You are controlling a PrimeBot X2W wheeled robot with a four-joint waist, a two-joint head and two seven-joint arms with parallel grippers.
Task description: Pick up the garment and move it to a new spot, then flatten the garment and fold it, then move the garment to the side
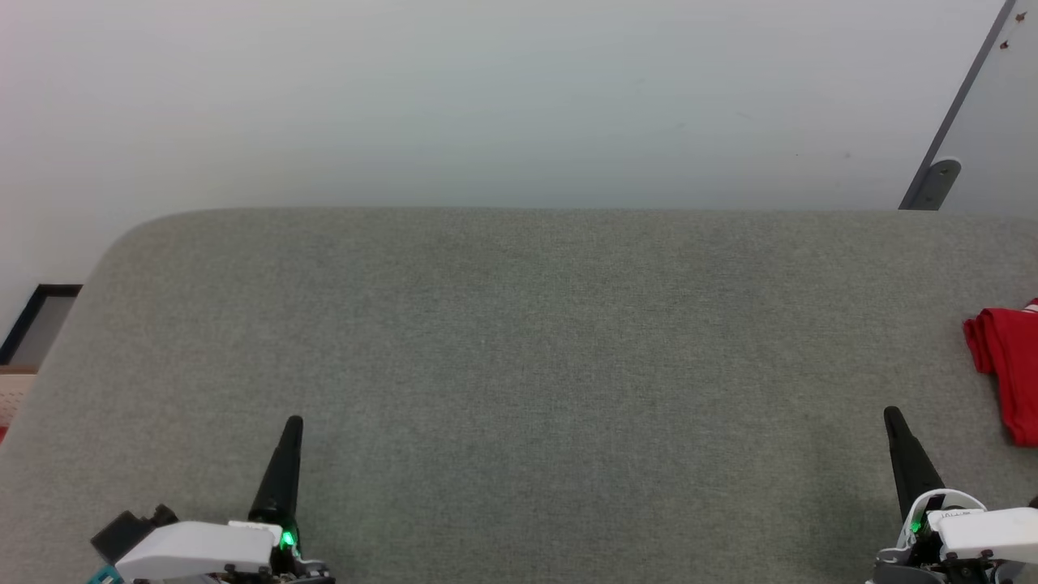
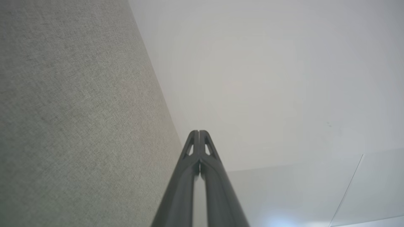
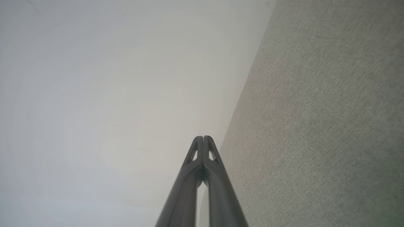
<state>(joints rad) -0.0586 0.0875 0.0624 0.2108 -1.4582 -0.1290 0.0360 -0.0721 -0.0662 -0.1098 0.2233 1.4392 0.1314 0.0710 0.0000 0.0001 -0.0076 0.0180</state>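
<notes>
I'm judging the garment (image 1: 1008, 365) folded and set aside at the desk (image 1: 519, 341) edge — little remaining | left tool (image 1: 293, 423), right tool (image 1: 893, 415) pinched together, gripping nothing

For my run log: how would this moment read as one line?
garment: red, on grey table, robot's far right | left tool: shut, empty | right tool: shut, empty | both apart from garment

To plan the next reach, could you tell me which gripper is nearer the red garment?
Right. The right gripper is close beside the garment, on its left; the left gripper is far across the grey surface.
</notes>
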